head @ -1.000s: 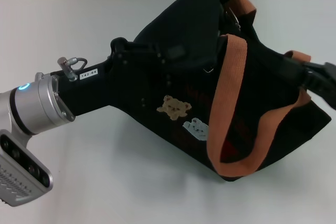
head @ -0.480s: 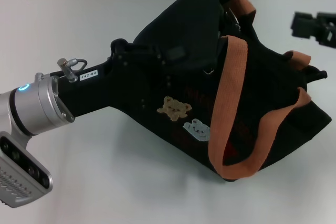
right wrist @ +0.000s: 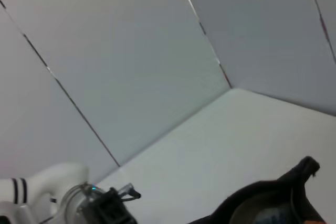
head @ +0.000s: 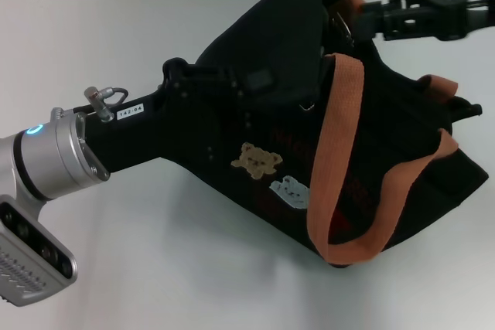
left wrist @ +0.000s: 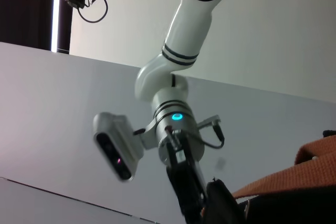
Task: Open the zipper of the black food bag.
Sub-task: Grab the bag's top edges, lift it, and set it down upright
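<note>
The bag (head: 340, 137) lies tipped on its side on the white table (head: 193, 268), its top rim raised toward the far wall. The left gripper (head: 224, 90) is pressed against the bag's near-left face, black on black, so I cannot tell whether its fingers are clenched or released, nor whether they grasp fabric. Just beside it, toward the robot, are the tan bear patch (head: 257, 158) and the pale one (head: 290, 189). One orange strap (head: 336, 152) loops down the bag's side well clear of this gripper; the second strap (head: 360, 9) shows at the upper rim.

The right gripper (head: 370, 19) reaches in from the right, over the bag's upper end, its tip close beside the second strap and near a small metal piece (head: 340, 25) at the rim. Whether that piece is the zipper pull cannot be made out, and the zip track itself does not show. The right fingers blur together, so their state cannot be told either, nor whether they touch the bag.

In the left wrist view the right arm (left wrist: 173, 103) stands against the wall with its tip down by the strap. In the right wrist view the bag's peaked rim (right wrist: 294, 187) fills the near corner, with the left arm (right wrist: 68, 198) beyond it.
</note>
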